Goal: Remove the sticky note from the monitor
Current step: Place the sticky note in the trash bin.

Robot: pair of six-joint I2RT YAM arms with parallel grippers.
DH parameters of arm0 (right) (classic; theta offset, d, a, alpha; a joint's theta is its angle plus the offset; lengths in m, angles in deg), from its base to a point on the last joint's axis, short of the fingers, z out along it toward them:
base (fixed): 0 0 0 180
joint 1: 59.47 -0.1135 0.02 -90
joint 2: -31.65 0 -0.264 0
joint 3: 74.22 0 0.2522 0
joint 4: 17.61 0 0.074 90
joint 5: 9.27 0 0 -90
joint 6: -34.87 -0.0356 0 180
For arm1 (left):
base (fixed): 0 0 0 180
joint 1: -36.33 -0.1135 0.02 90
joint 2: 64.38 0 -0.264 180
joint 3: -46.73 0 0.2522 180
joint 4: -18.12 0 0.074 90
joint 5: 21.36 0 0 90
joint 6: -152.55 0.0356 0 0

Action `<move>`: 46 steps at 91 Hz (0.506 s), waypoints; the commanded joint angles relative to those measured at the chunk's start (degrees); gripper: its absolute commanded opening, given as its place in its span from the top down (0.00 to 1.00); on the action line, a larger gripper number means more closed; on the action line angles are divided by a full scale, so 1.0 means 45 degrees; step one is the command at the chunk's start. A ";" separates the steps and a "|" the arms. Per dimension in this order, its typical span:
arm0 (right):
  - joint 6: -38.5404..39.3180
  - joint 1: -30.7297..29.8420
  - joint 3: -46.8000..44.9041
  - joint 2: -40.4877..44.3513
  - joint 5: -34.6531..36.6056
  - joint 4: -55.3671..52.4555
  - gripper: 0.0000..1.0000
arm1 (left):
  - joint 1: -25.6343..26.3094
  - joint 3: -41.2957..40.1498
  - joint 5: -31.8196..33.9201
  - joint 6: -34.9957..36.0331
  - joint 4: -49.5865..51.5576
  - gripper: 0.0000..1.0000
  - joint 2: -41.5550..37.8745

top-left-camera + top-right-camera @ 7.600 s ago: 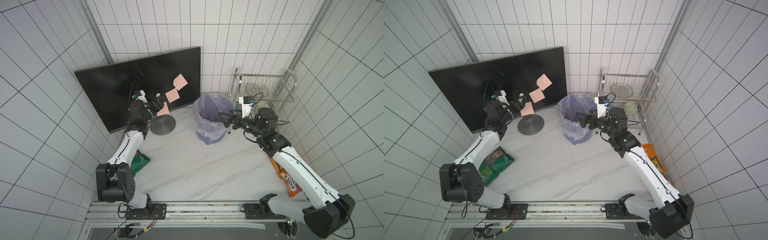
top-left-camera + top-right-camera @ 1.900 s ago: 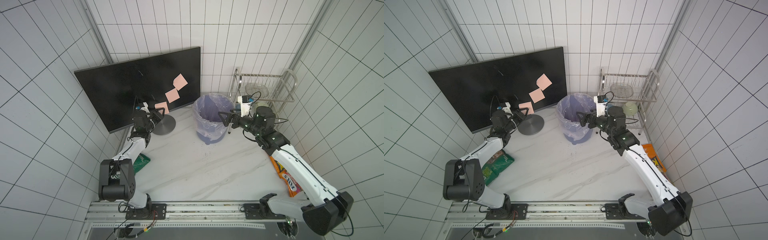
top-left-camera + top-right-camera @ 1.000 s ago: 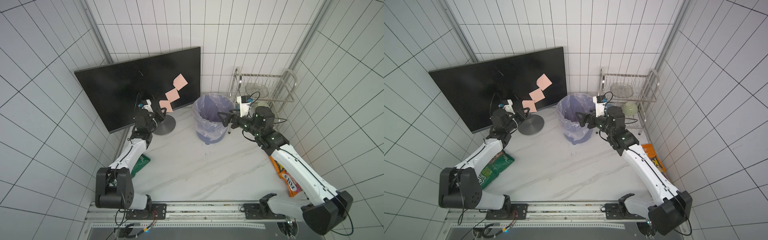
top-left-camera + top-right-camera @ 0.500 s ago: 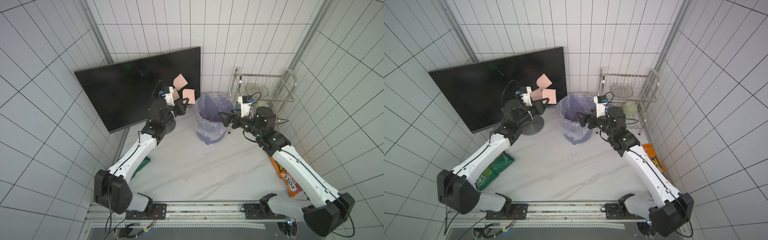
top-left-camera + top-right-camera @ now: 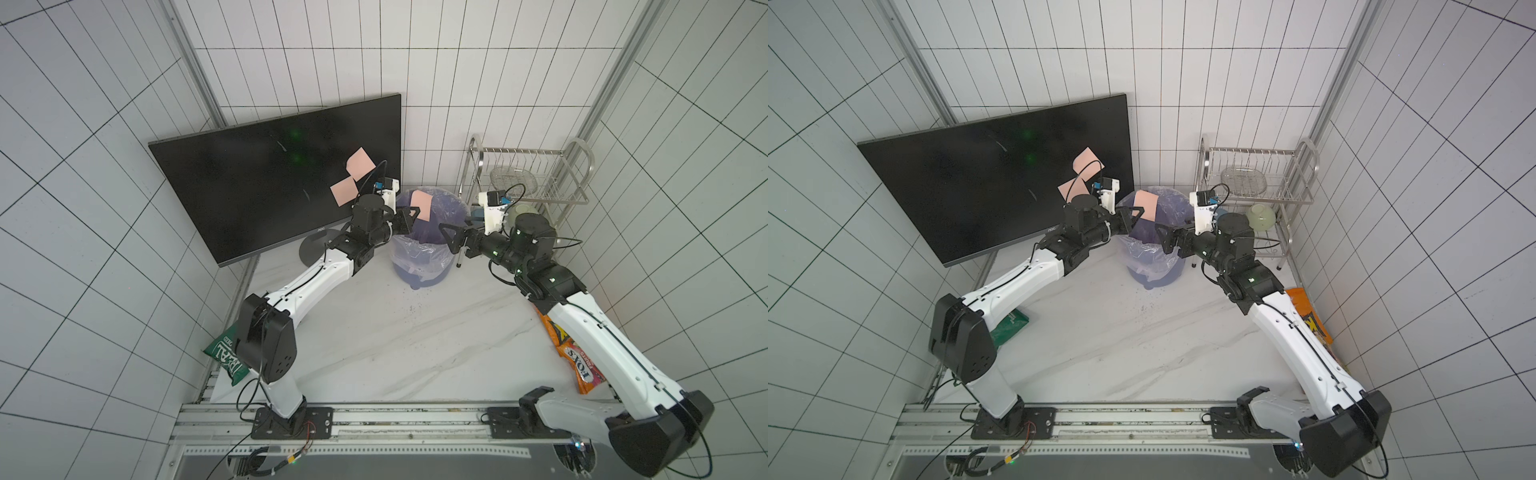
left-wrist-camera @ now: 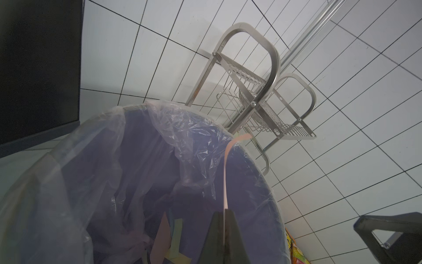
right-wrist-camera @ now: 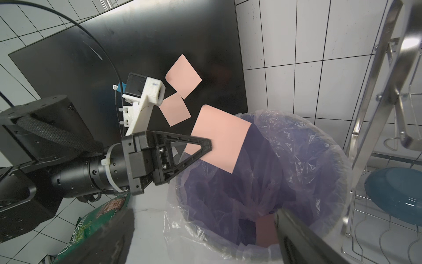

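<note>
The monitor [image 5: 257, 187] [image 5: 967, 187] stands at the back left, its black screen facing the table. Two pink sticky notes [image 5: 360, 163] [image 5: 344, 192] cling to its right part, also seen in the right wrist view [image 7: 183, 78] [image 7: 175, 109]. My left gripper [image 5: 412, 215] [image 5: 1139, 214] [image 7: 209, 145] is shut on a third pink sticky note [image 5: 422, 204] [image 7: 219, 141], holding it above the mouth of the blue lined bin [image 5: 422, 257]. In the left wrist view the note [image 6: 225, 178] stands edge-on between the jaws. My right gripper [image 5: 446, 239] [image 7: 203, 212] hovers open at the bin's right rim, empty.
A metal dish rack [image 5: 536, 178] with a green bowl [image 5: 1260, 216] stands at the back right. A green snack bag [image 5: 226, 357] lies by the left arm, an orange one [image 5: 577, 357] under the right arm. The monitor's round base [image 5: 311, 253] sits left of the bin. Paper scraps [image 6: 164, 237] lie inside the bin.
My left arm has swung right, carrying the pink note from in front of the monitor's lower edge to above the bin. The right arm has stayed put.
</note>
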 commanded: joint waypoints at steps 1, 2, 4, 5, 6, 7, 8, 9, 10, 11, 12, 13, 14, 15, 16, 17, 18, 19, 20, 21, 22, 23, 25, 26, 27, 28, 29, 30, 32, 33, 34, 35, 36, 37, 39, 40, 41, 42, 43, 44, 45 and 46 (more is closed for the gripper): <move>0.0208 -0.0053 0.0513 0.0158 0.0150 -0.0018 0.01 | 0.0058 0.0736 0.0174 0.0383 0.0360 0.82 0.0216; 0.0220 -0.0053 0.0509 0.0158 0.0165 -0.0019 0.01 | 0.0064 0.0762 0.0174 0.0398 0.0377 0.79 0.0229; 0.0230 -0.0053 0.0506 0.0157 0.0161 -0.0029 0.01 | 0.0078 0.0797 0.0184 0.0445 0.0389 0.75 0.0233; 0.0241 -0.0053 0.0505 0.0157 0.0170 -0.0024 0.01 | 0.0093 0.0812 0.0209 0.0469 0.0411 0.74 0.0218; 0.0247 -0.0044 0.0505 0.0157 0.0175 -0.0032 0.01 | 0.0101 0.0830 0.0250 0.0500 0.0432 0.71 0.0210; 0.0250 -0.0039 0.0505 0.0147 0.0177 -0.0035 0.01 | 0.0095 0.0848 0.0291 0.0535 0.0432 0.69 0.0206; 0.0251 -0.0026 0.0505 0.0142 0.0178 -0.0037 0.01 | 0.0092 0.0857 0.0330 0.0573 0.0452 0.67 0.0185; 0.0252 -0.0030 0.0514 0.0140 0.0179 -0.0038 0.01 | 0.0110 0.0872 0.0360 0.0611 0.0452 0.64 0.0164; 0.0262 -0.0032 0.0519 0.0139 0.0179 -0.0038 0.01 | 0.0119 0.0879 0.0394 0.0639 0.0481 0.61 0.0154; 0.0267 -0.0023 0.0522 0.0128 0.0179 -0.0039 0.01 | 0.0113 0.0883 0.0431 0.0683 0.0496 0.59 0.0129; 0.0269 -0.0009 0.0533 0.0123 0.0189 -0.0039 0.01 | 0.0101 0.0904 0.0469 0.0715 0.0542 0.57 0.0107; 0.0271 -0.0012 0.0519 0.0121 0.0194 -0.0039 0.01 | 0.0095 0.0924 0.0527 0.0760 0.0575 0.54 0.0087; 0.0271 -0.0003 0.0512 0.0119 0.0206 -0.0029 0.01 | 0.0092 0.0944 0.0566 0.0812 0.0631 0.52 0.0057; 0.0281 0.0001 0.0518 0.0109 0.0212 -0.0034 0.01 | 0.0100 0.0964 0.0595 0.0857 0.0678 0.50 0.0042; 0.0277 -0.0007 0.0521 0.0094 0.0206 -0.0027 0.01 | 0.0104 0.1003 0.0639 0.0899 0.0731 0.49 0.0005; 0.0274 -0.0010 0.0523 0.0086 0.0202 -0.0023 0.01 | 0.0106 0.1033 0.0661 0.0960 0.0797 0.47 -0.0014; 0.0273 -0.0003 0.0523 0.0083 0.0201 -0.0011 0.01 | 0.0107 0.1067 0.0701 0.1009 0.0869 0.45 -0.0042; 0.0273 0.0001 0.0524 0.0071 0.0200 -0.0015 0.01 | 0.0108 0.1084 0.0750 0.1073 0.0953 0.44 -0.0066; 0.0272 0.0003 0.0524 0.0065 0.0190 -0.0017 0.01 | 0.0088 0.1122 0.0775 0.1125 0.1035 0.43 -0.0078; 0.0272 0.0004 0.0534 0.0053 0.0185 -0.0018 0.01 | 0.0089 0.1151 0.0787 0.1170 0.1134 0.41 -0.0104; 0.0272 0.0015 0.0529 0.0046 0.0172 -0.0009 0.01 | 0.0089 0.1165 0.0823 0.1202 0.1213 0.41 -0.0136; 0.0272 0.0010 0.0527 0.0043 0.0176 -0.0004 0.01 | 0.0079 0.1192 0.0850 0.1248 0.1272 0.40 -0.0152; 0.0257 0.0016 0.0515 0.0026 0.0164 0.0014 0.01 | 0.0047 0.1236 0.0881 0.1306 0.1370 0.38 -0.0223; 0.0255 0.0011 0.0520 0.0013 0.0162 0.0026 0.01 | 0.0029 0.1247 0.0889 0.1329 0.1429 0.37 -0.0254; 0.0254 0.0018 0.0512 -0.0003 0.0151 0.0033 0.01 | -0.0029 0.1242 0.0884 0.1331 0.1458 0.35 -0.0290; 0.0253 0.0021 0.0508 -0.0011 0.0156 0.0056 0.01 | -0.0068 0.1230 0.0881 0.1312 0.1492 0.35 -0.0307; 0.0253 0.0023 0.0516 -0.0015 0.0148 0.0067 0.01 | -0.0097 0.1205 0.0840 0.1283 0.1509 0.34 -0.0355; 0.0243 0.0024 0.0511 -0.0026 0.0154 0.0082 0.01 | -0.0180 0.1192 0.0810 0.1239 0.1518 0.33 -0.0399; 0.0235 0.0039 0.0501 -0.0035 0.0134 0.0104 0.01 | -0.0311 0.1134 0.0592 0.1085 0.1514 0.32 -0.0519; 0.0224 0.0032 0.0493 -0.0056 0.0127 0.0111 0.01 | -0.0384 0.1088 0.0511 0.1003 0.1491 0.32 -0.0578; 0.0219 0.0028 0.0489 -0.0057 0.0134 0.0124 0.01 | -0.0499 0.1036 0.0391 0.0924 0.1450 0.32 -0.0608; 0.0216 0.0036 0.0487 -0.0057 0.0127 0.0130 0.01 | -0.0567 0.0961 0.0293 0.0845 0.1410 0.31 -0.0671; 0.0215 0.0031 0.0486 -0.0058 0.0124 0.0134 0.01 | -0.0659 0.0894 0.0165 0.0757 0.1380 0.31 -0.0733; 0.0214 0.0028 0.0486 -0.0058 0.0122 0.0135 0.01 | -0.0793 0.0841 0.0072 0.0683 0.1356 0.31 -0.0822; 0.0214 0.0035 0.0495 -0.0087 0.0121 0.0151 0.01 | -0.0996 0.0685 -0.0075 0.0579 0.1298 0.31 -0.0937; 0.0213 0.0040 0.0500 -0.0092 0.0131 0.0154 0.01 | -0.1079 0.0610 -0.0116 0.0546 0.1285 0.31 -0.0992; 0.0213 0.0042 0.0502 -0.0085 0.0126 0.0175 0.01 | -0.1130 0.0543 -0.0147 0.0529 0.1289 0.30 -0.1088; 0.0213 0.0053 0.0513 -0.0091 0.0143 0.0185 0.01 | -0.1194 0.0461 -0.0142 0.0530 0.1290 0.30 -0.1185; 0.0213 0.0049 0.0519 -0.0094 0.0142 0.0181 0.01 | -0.1256 0.0390 -0.0150 0.0541 0.1311 0.30 -0.1243; 0.0213 0.0056 0.0521 -0.0095 0.0141 0.0188 0.01 | -0.1345 0.0326 -0.0095 0.0565 0.1331 0.29 -0.1350; 0.0213 0.0050 0.0533 -0.0106 0.0131 0.0192 0.01 | -0.1390 0.0245 -0.0058 0.0597 0.1360 0.28 -0.1433; 0.0213 0.0057 0.0538 -0.0111 0.0136 0.0213 0.01 | -0.1432 0.0136 0.0019 0.0633 0.1385 0.27 -0.1563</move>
